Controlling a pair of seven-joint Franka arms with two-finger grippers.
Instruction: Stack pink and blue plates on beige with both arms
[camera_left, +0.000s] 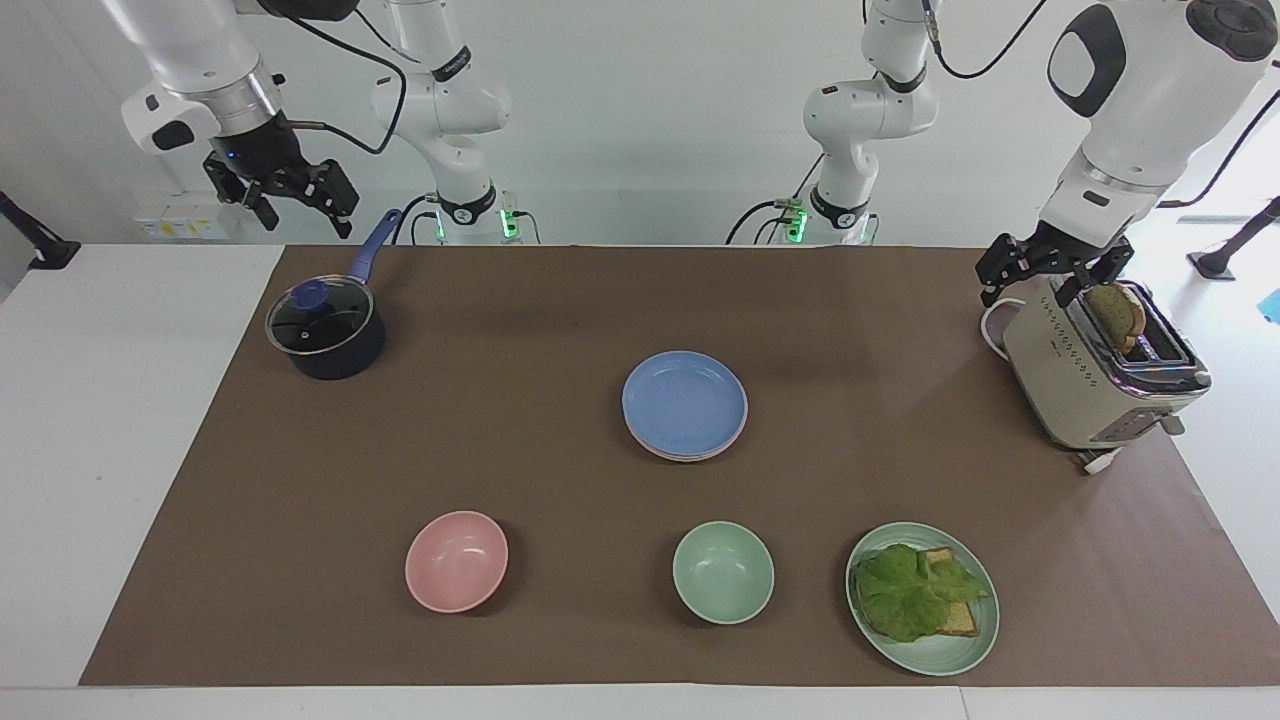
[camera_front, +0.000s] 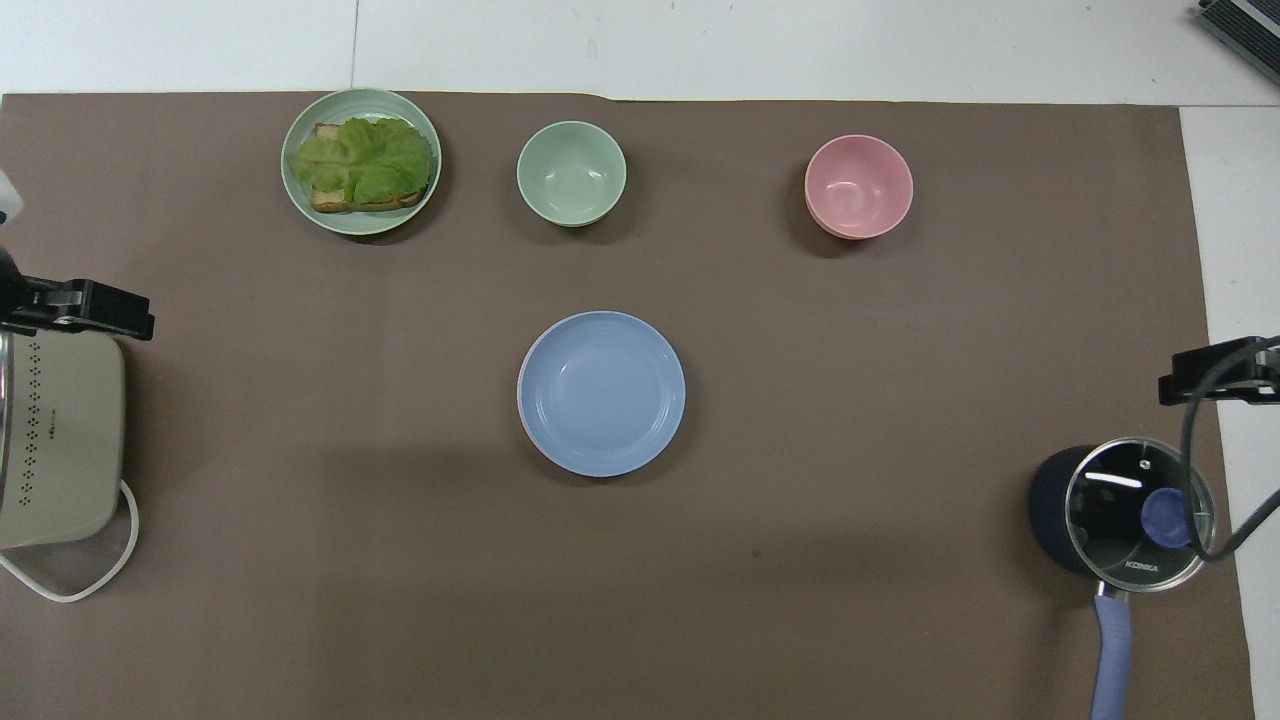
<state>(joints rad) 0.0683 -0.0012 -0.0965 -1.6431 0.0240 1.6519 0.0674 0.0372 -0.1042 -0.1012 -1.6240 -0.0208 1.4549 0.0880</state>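
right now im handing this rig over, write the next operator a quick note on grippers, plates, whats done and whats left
Left gripper: open, empty, up over the toaster at its end of the table.
Right gripper: open, empty, raised near the pot at its end.
Plates: one stack mid-mat, blue plate on top, a pink plate rim showing under it. The beige plate at the bottom cannot be made out.
Done: stacking looks finished, both arms clear of the stack.
Left: confirm beige is underneath; otherwise nothing visible to do.
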